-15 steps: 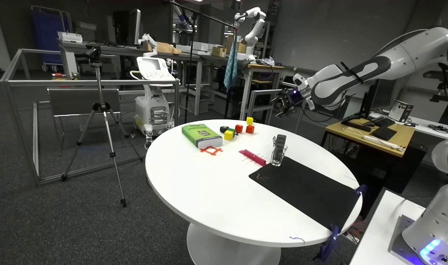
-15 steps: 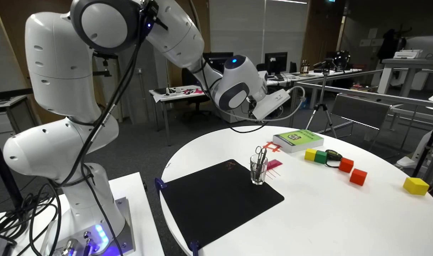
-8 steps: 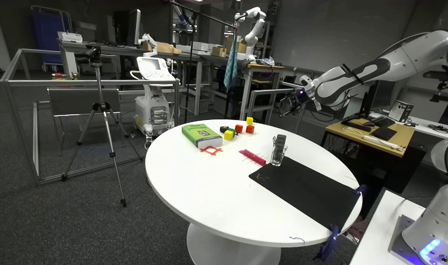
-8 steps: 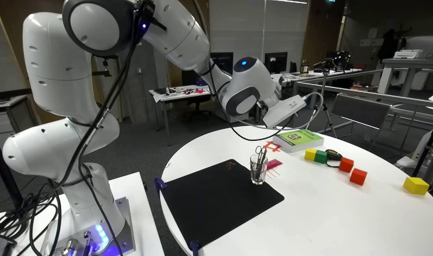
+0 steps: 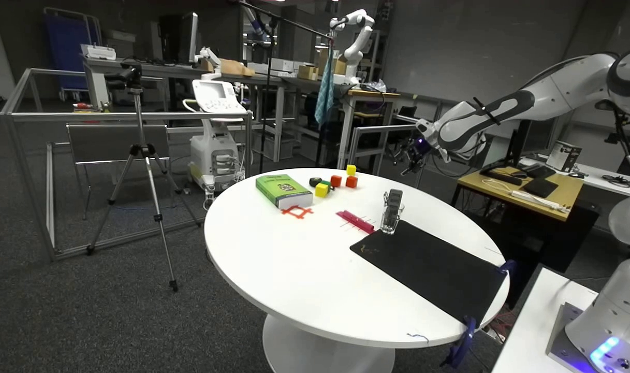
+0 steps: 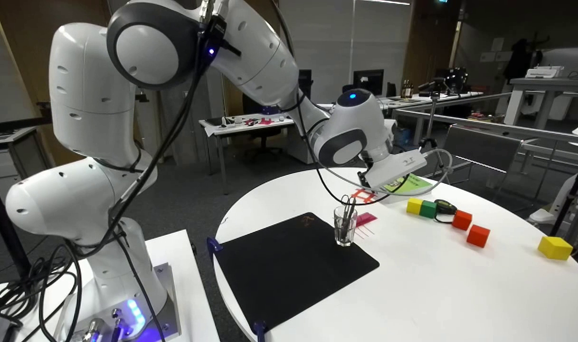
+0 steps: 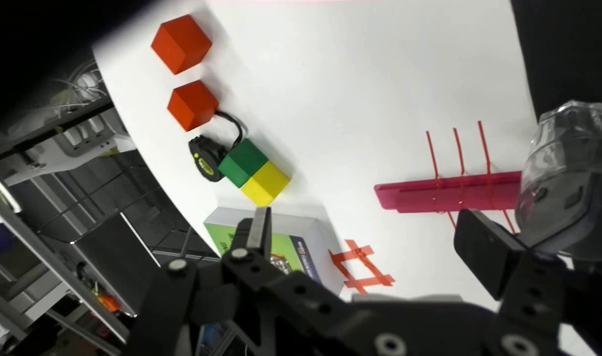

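The cup (image 7: 568, 183) looks like clear, shiny glass. The black mat (image 6: 293, 270) looks dull, and the white table (image 6: 436, 294) looks smooth. The pink strip (image 7: 449, 194) looks like smooth plastic.

Gripper (image 7: 367, 233) spread wide across the wrist view, glass (image 7: 560, 178) looming right beside it, contact hard to call; green cube (image 7: 242, 162) snug against yellow cube (image 7: 265, 184), book (image 7: 287, 242) close by!

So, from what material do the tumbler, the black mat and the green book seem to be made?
Tumbler: probably clear glass, smooth and shiny; it is see-through with bright highlights, though clear plastic is possible.
Black mat: thin and matt, perhaps rubber or fabric; it shows hardly any gloss.
Green book: paper, probably with a printed card cover; pale page edges show.
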`<state>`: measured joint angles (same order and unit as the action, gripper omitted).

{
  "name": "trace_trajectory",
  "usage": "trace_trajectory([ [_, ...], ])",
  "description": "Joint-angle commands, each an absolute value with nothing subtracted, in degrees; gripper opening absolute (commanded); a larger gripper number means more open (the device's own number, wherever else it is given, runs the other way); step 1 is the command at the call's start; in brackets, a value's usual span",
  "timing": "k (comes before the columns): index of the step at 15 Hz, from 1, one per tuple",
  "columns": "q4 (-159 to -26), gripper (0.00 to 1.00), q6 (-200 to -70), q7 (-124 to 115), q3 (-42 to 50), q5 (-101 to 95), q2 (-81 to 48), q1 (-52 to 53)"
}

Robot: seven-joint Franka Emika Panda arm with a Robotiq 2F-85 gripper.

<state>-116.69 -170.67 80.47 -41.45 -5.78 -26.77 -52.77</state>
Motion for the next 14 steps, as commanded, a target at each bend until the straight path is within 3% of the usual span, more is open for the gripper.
trace_trajectory([
  [1, -111.8, 1.00, -164.4, 83.7, -35.2, -5.9, -29.1, -46.6],
  [5, -108.8, 1.00, -161.3, 88.8, -28.2, -4.1, -30.9, -39.8],
  [14, -100.9, 1.00, -152.4, 109.4, -26.6, 4.1, -37.6, -34.6],
])
